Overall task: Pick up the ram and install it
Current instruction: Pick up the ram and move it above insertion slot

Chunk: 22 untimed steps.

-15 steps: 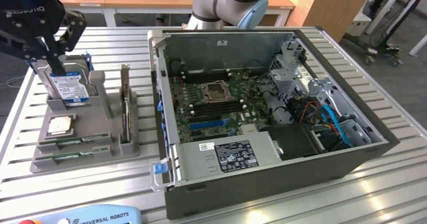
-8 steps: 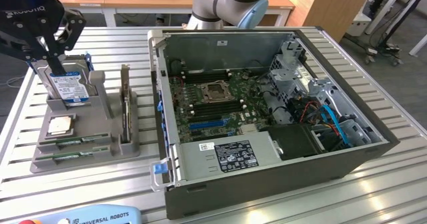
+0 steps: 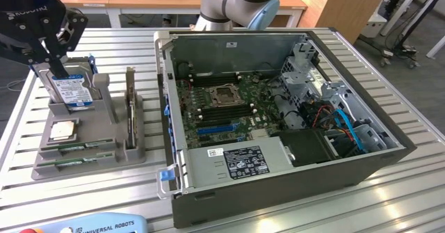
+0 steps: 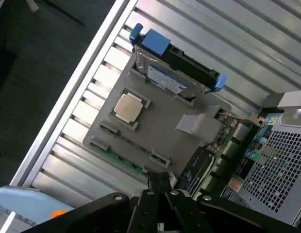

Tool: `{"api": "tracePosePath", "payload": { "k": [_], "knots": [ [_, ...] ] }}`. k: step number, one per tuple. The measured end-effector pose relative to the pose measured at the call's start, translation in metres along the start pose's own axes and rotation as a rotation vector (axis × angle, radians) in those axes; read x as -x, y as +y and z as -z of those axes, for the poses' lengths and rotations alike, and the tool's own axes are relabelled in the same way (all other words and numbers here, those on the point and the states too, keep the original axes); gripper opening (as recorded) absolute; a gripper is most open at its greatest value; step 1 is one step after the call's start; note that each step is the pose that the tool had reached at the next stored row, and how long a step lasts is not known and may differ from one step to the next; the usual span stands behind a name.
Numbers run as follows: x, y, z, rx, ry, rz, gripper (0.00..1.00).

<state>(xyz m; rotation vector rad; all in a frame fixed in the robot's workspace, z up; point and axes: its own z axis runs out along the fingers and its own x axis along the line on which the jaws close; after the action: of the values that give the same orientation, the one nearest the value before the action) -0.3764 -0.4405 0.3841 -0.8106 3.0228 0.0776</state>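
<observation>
Gripper [image 3: 59, 69] fingers pressed together, gripping nothing; below them the grey holder [image 3: 97, 123] keeps two ram sticks [image 3: 73, 148] slotted, processor [image 3: 62, 130] pocketed, hard drive [image 3: 72, 92] upright.

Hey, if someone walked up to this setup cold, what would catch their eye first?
The open computer case takes the middle and right of the exterior view, its green motherboard laid bare. On the exterior view's left, a grey holder carries a blue-labelled hard drive, a silver processor chip and two ram sticks, with the black gripper, shut, above it.
</observation>
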Motion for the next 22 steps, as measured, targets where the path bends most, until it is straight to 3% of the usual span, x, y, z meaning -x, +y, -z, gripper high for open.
{"api": "tracePosePath", "payload": {
  "k": [22],
  "knots": [
    [0.0,0.0,-0.0004,0.0088,0.0171,0.375,0.1]
  ]
}}
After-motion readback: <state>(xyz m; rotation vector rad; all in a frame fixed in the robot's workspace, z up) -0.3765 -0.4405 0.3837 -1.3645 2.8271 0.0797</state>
